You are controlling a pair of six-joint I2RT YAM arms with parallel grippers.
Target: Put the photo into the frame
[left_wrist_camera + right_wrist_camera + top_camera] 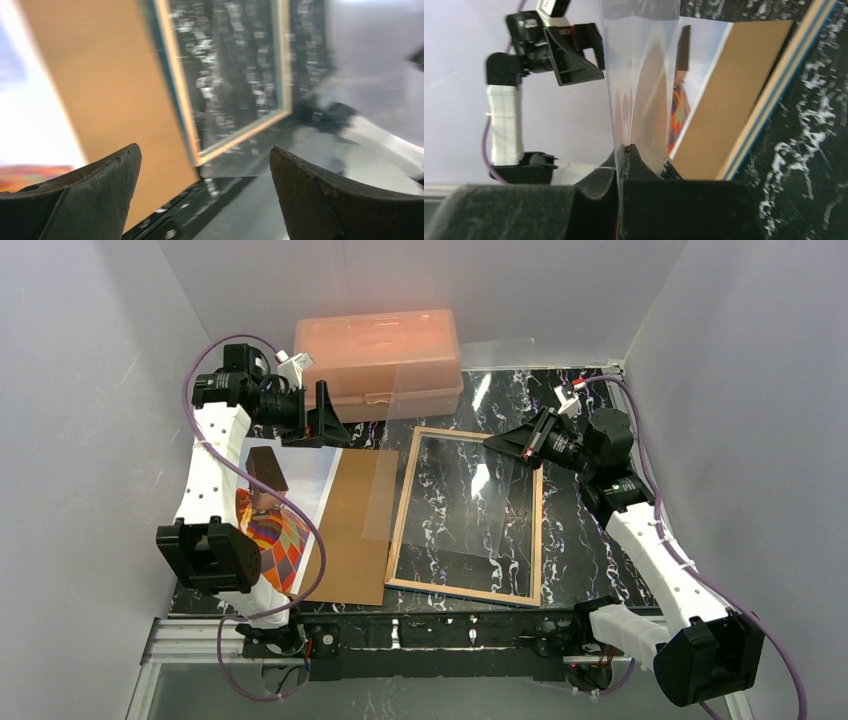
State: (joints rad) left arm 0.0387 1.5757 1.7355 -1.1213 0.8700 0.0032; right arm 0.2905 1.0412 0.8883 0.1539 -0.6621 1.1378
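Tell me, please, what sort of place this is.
Probably a robot lab's enclosed test cell: plain white walls box in a black marbled table, a left arm and a right arm are bolted to a metal rail at its near edge, and a frame lies ready.

My right claw (pixel 624 148) is matt black plastic, grainy. The clear sheet (pixel 639 65) is smooth and glossy. The frame (pixel 460 592) shows pale wood, the backing board (pixel 355 540) dull brown card, the table (pixel 585 555) polished black marbling, the box (pixel 380 355) translucent peach plastic.
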